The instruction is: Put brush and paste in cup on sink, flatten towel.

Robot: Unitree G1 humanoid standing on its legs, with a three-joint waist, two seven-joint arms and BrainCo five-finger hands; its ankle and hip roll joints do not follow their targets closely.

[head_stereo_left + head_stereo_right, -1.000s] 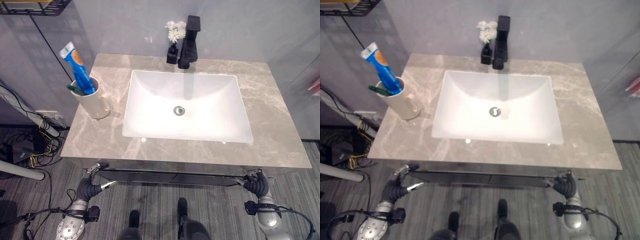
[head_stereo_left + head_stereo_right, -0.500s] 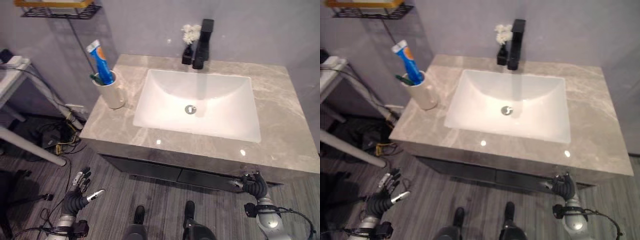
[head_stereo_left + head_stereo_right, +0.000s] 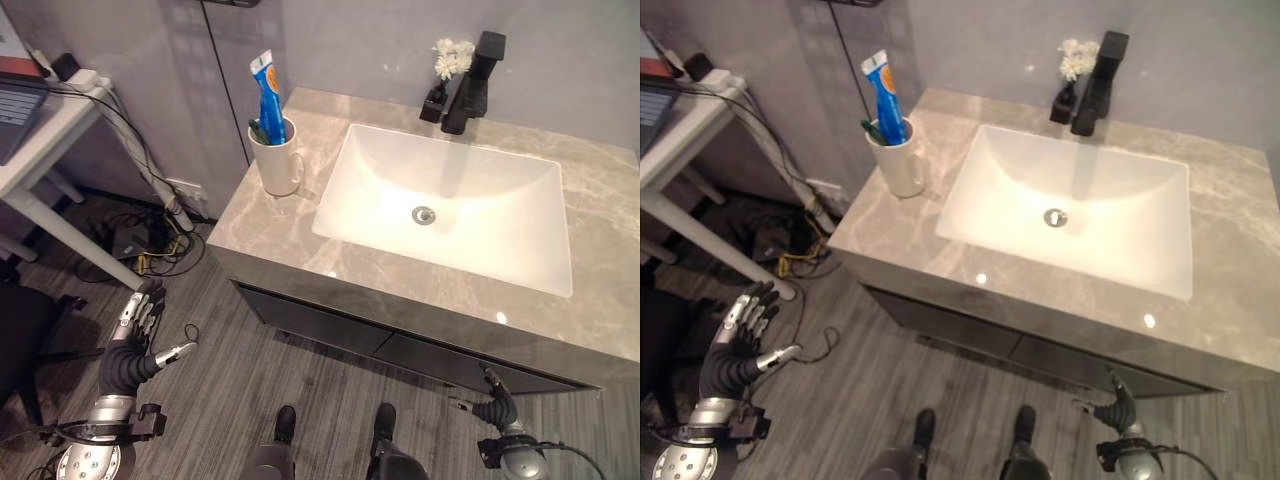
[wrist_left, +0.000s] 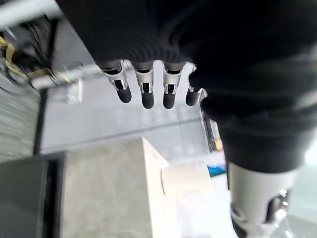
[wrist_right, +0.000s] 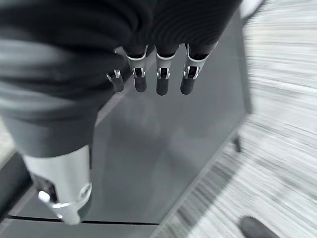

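Turning away from the sink (image 3: pixel 445 205): the whole view has swung since a second ago, camera motion, not objects; cup (image 3: pixel 277 158) sits upper centre on the counter, toothpaste (image 3: pixel 267 95) and brush (image 3: pixel 258 130) already in it; left hand (image 3: pixel 133 345) lower left, right hand (image 3: pixel 1118 405) lower right, both empty, fingers relaxed; towel step remains, towel not visible.
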